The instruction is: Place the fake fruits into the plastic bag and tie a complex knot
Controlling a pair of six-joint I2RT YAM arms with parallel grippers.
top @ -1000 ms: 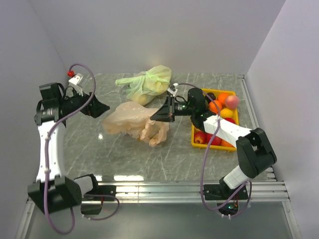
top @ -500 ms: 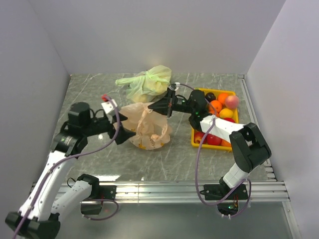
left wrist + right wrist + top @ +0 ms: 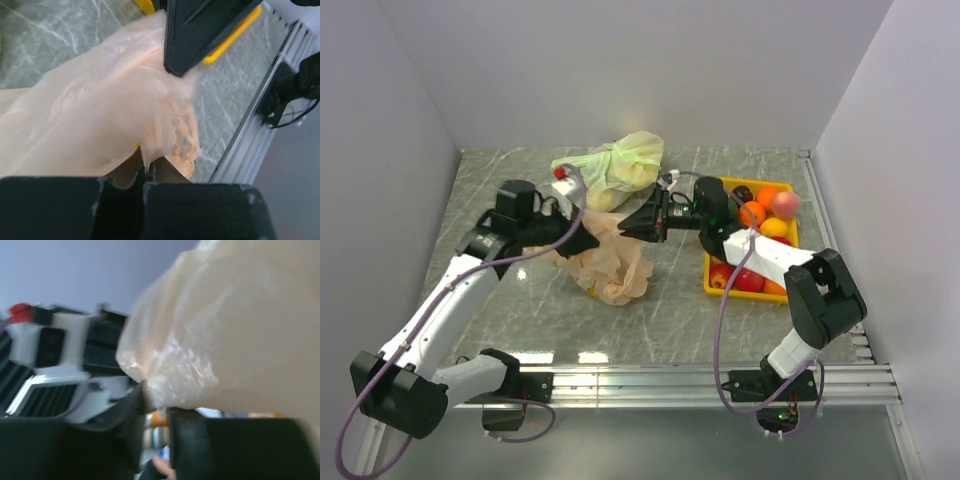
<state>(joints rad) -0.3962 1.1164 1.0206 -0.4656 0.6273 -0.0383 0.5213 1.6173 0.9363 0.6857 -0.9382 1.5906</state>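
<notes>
The peach-orange plastic bag (image 3: 610, 262) lies bunched at mid table, its top pulled up between both grippers. My left gripper (image 3: 586, 241) is shut on a thin fold of the plastic bag (image 3: 90, 110) at its left side, the film pinched at my left gripper (image 3: 150, 167). My right gripper (image 3: 642, 224) sits at the bag's right top. Its jaws stand apart at my right gripper (image 3: 157, 407), with the plastic bag (image 3: 225, 340) lying across the tips. Several fake fruits (image 3: 752, 214), orange, peach and red, lie in the yellow tray (image 3: 716, 293).
A pale yellow-green knotted bag (image 3: 617, 165) sits behind the peach bag, near the back wall. The yellow tray is at the right, under the right arm. A metal rail (image 3: 700, 377) runs along the near edge. Walls close in left, back and right.
My left arm swung in from the far left to the bag and its jaws shut on the plastic. My right gripper's jaws have parted. The bag is drawn more upright and bunched.
</notes>
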